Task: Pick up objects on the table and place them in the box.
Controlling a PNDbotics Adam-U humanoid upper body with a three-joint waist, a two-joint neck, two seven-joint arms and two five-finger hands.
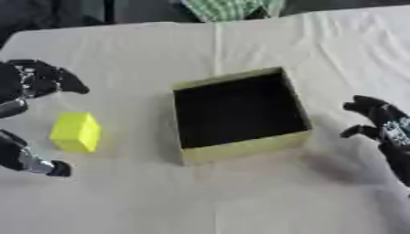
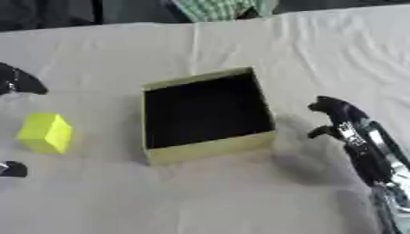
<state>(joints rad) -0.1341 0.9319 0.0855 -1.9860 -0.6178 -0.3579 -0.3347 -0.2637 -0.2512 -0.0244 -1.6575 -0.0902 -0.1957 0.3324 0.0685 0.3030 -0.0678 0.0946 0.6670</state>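
Straddling a yellow block [image 1: 76,132] on the desk [image 1: 240,201], left hand [image 1: 32,82] with fingers spread, released, open-topped box [image 1: 240,148] centre, right hand [image 2: 344,119] right of it, fingers relaxed

1. Left hand [image 1: 32,80]: mostly black and glossy, with rounded finger shells and a silver metal patch near the wrist.
2. Separate black tip [image 1: 57,169] of that hand at near left, capped behind by a silver cylindrical joint.
3. Right hand [image 2: 340,119]: black, with a small pale speckled panel on its back.
4. Right forearm [image 2: 383,160]: slim, black, with shiny silver edging running its length.
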